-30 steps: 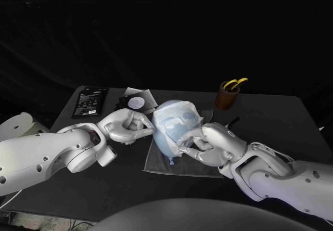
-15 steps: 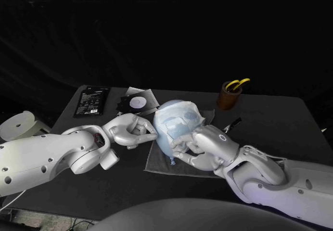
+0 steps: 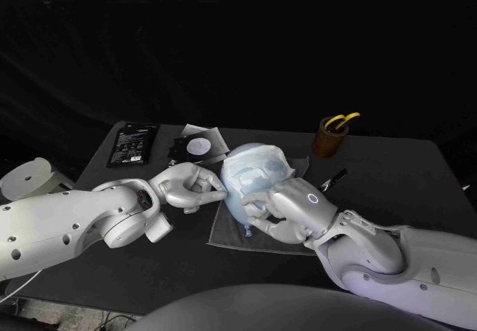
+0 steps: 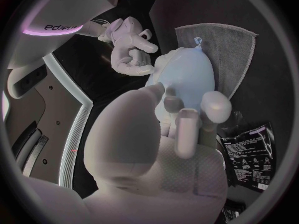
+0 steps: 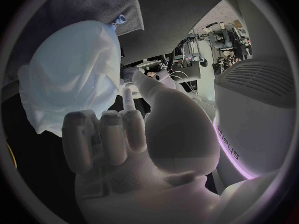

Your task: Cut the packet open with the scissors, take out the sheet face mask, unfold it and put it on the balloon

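Pale blue balloon (image 3: 238, 205) lying on a grey cloth (image 3: 225, 236) at the middle of the black tabletop (image 3: 398, 172), its knot pointing towards the robot. The white sheet mask (image 3: 256, 169) lies over the far half of the balloon, its eye openings visible. The left hand (image 3: 187, 187) sits against one side of the balloon with its fingers curled in, the tips at the edge of the mask; whether they pinch the sheet cannot be told. The right hand (image 3: 286, 210) sits against the opposite side, fingers bent and the tips resting on the balloon; whether it grips cannot be told either. Behind the left hand lie a black packet (image 3: 132, 145) and, just beside it, a second dark packet with a pale round patch (image 3: 197, 146). Off the cloth, to the back and right, stands a brown cup (image 3: 324, 143) holding the yellow-handled scissors (image 3: 341, 121), well apart from both hands.
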{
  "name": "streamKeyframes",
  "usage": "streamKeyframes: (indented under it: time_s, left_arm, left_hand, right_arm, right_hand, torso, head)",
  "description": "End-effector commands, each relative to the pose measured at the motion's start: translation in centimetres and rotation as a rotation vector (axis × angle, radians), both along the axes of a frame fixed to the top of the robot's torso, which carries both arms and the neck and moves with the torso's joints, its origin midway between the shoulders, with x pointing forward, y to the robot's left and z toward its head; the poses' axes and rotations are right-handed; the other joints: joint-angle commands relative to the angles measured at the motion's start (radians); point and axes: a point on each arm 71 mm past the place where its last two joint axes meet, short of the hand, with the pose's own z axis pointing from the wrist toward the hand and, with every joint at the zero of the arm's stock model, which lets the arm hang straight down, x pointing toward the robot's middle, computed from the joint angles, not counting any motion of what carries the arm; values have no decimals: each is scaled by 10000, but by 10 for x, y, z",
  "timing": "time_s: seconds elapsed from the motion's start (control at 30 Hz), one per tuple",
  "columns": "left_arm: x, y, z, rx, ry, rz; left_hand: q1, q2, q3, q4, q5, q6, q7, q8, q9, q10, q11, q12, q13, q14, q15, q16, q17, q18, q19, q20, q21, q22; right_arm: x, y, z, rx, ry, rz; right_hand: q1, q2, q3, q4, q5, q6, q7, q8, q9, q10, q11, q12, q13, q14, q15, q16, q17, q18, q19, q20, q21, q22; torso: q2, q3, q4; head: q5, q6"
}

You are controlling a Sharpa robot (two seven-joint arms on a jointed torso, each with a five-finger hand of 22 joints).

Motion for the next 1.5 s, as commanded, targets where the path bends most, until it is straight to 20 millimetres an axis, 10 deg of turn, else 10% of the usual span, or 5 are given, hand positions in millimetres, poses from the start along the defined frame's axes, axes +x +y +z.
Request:
streamKeyframes:
  time_s: [0.03,0.87,1.5]
  left_arm:
    - [-1,-2,0,-231,191,-83]
    - [1,-2,-2,-353,379,-5]
    - [0,-2,-2,-369,473,-29]
  left_hand:
    - [38,58,-5,-74,24,91,23,-40,19,90,-24,37,27,409,13,56,725,-69,68,5,26,2]
    - [62,66,-24,-104,23,186,-8,-27,48,101,-48,39,79,402,-6,47,705,-69,72,-8,29,9]
    - [40,52,-49,-96,22,186,-4,-40,52,99,-49,35,87,397,-10,42,693,-70,76,-13,32,15]
  right_arm:
    - [0,1,-2,-834,-543,-219]
    - [1,9,-4,-1675,-1476,-250]
    - [2,10,3,-919,-2246,-596]
  right_hand:
    - [7,-96,-54,-17,-41,-56,-20,-43,-12,809,29,64,2282,1046,-1,69,2627,-186,1006,-19,40,2587]
    - [526,-139,-101,-236,-41,302,-148,-99,-46,919,-58,240,2424,1046,-36,69,2627,-187,1007,-73,45,2589]
    - [1022,272,479,-459,-42,1584,-221,312,37,1080,-120,502,2627,1046,-98,69,2627,-217,1054,-129,177,2629]
  torso:
    - [-4,5,-1]
    - [-2,-2,-2]
    - [-3,1,-3]
  head:
    - [9,1]
    - [-45,1]
    - [-69,1]
